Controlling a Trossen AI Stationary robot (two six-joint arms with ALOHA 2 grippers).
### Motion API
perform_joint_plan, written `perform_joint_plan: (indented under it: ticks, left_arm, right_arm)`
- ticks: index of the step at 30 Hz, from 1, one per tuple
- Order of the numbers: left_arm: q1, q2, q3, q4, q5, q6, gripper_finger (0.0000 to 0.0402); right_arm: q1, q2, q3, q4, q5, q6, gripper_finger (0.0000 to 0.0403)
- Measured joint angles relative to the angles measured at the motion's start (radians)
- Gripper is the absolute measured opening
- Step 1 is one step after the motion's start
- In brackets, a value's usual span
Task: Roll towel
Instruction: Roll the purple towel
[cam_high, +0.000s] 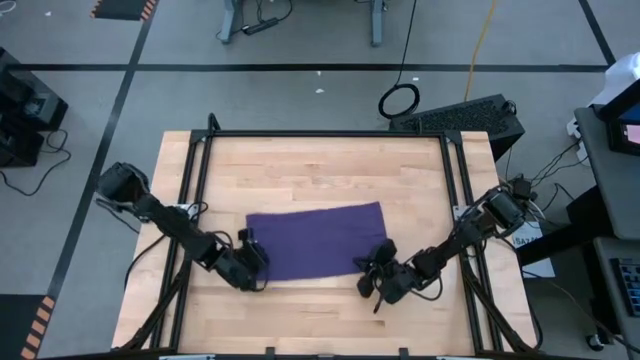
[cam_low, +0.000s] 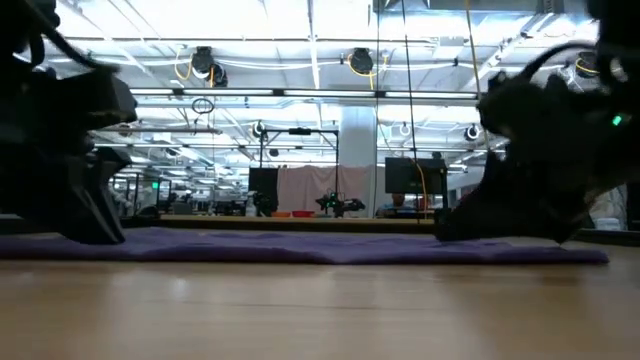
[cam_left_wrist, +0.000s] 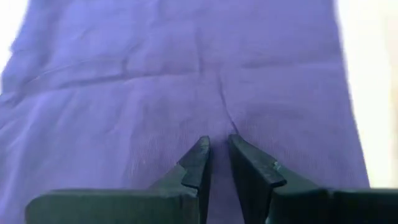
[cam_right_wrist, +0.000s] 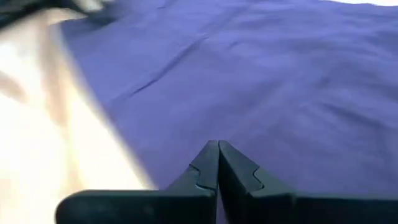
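Purple towel (cam_high: 318, 241) lies flat mid-table (cam_high: 300, 170), toward the near edge. Left gripper (cam_left_wrist: 216, 147) narrow, tips on its left end; right gripper (cam_right_wrist: 217, 149) closed at its right corner.

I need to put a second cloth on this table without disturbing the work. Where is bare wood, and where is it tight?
The widest bare wood is the table's far strip, between the towel and the far frame rail. The side margins beyond the towel's ends are narrower. Tightest is the near edge, where the left gripper and right gripper sit at the towel's near corners.
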Motion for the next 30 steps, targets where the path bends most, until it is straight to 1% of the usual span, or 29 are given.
perform_joint_plan:
  ticks: [2,4,9,12,15,19,21,23,26,30]
  left_arm:
    - [0.009,-0.053,-0.002,-0.087,-0.027,0.004,0.0067]
    - [0.015,-0.109,-0.006,-0.146,-0.028,0.014,0.0067]
    - [0.019,-0.252,-0.005,-0.161,-0.031,0.027,0.0067]
    - [0.013,-0.335,-0.004,-0.149,-0.028,-0.040,0.0067]
    - [-0.011,-0.373,-0.003,-0.135,0.014,-0.135,0.0067]
    - [-0.051,-0.353,-0.011,-0.115,0.024,-0.243,0.0067]
    - [-0.058,-0.317,-0.024,-0.113,0.010,-0.282,0.0067]
    - [-0.054,-0.275,-0.041,-0.127,-0.021,-0.290,0.0067]
    - [-0.031,-0.202,-0.054,-0.177,-0.105,-0.293,0.0067]
    - [0.038,-0.126,-0.070,-0.183,-0.134,-0.285,0.0067]
  right_arm:
    - [0.013,0.000,0.027,-0.002,0.003,-0.017,0.0000]
    - [0.015,0.000,0.054,-0.001,0.007,-0.061,0.0000]
    - [-0.009,-0.002,0.112,-0.008,0.052,-0.245,0.0000]
    - [-0.039,-0.002,0.124,-0.042,0.063,-0.313,0.0000]
    - [-0.071,-0.002,0.123,-0.087,0.029,-0.298,0.0000]
    - [-0.089,-0.002,0.123,-0.142,-0.027,-0.249,0.0000]
    - [-0.089,-0.002,0.123,-0.166,-0.037,-0.217,0.0000]
    - [-0.086,-0.002,0.123,-0.180,-0.073,-0.186,0.0000]
    - [-0.078,-0.002,0.123,-0.217,-0.112,-0.117,0.0000]
    - [-0.061,0.021,0.123,-0.222,-0.127,-0.043,0.0000]
